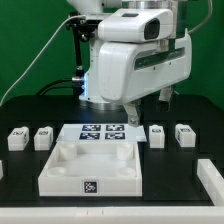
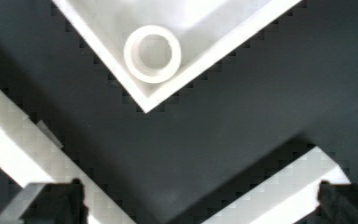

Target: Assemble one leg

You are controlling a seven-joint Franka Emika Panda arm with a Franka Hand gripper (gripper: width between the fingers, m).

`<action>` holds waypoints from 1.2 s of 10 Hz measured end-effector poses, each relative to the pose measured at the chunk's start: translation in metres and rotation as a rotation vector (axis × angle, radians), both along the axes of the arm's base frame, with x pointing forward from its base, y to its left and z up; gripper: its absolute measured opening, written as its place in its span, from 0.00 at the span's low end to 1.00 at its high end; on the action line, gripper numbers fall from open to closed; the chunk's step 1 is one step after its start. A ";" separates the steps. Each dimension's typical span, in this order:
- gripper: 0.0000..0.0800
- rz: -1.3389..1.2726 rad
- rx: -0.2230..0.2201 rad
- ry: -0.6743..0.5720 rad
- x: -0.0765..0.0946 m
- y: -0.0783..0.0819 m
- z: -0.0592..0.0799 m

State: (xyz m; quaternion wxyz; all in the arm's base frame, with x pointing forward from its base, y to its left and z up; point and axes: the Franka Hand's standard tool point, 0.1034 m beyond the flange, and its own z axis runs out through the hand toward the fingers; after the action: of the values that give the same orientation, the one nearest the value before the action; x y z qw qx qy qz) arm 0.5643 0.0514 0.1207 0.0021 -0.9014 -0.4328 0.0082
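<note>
The white square top (image 1: 90, 168) lies at the front of the dark table with a tag on its near edge. One of its corners, with a round hole (image 2: 153, 52), shows in the wrist view. Short white legs lie in a row: two at the exterior view's left (image 1: 17, 138) (image 1: 43, 137), two at its right (image 1: 157, 135) (image 1: 185, 133). My gripper (image 1: 145, 108) hangs high over the front right of the table, touching nothing. It is open (image 2: 197, 205), with both dark fingertips (image 2: 51, 205) far apart and parts of two white pieces and bare table between them.
Another white part (image 1: 210, 180) lies at the front on the exterior view's right, cut off by the frame. A further white piece shows at the left edge (image 1: 3, 170). Cables run down behind the arm.
</note>
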 end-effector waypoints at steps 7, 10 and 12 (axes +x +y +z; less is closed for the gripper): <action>0.81 0.000 0.001 -0.001 0.000 0.000 0.000; 0.81 0.036 0.004 -0.016 -0.003 0.001 -0.005; 0.81 0.154 -0.001 -0.036 -0.022 0.003 -0.016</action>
State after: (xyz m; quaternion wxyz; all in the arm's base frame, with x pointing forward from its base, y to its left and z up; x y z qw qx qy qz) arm 0.5422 0.0544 0.1050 -0.0065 -0.8654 -0.5010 -0.0076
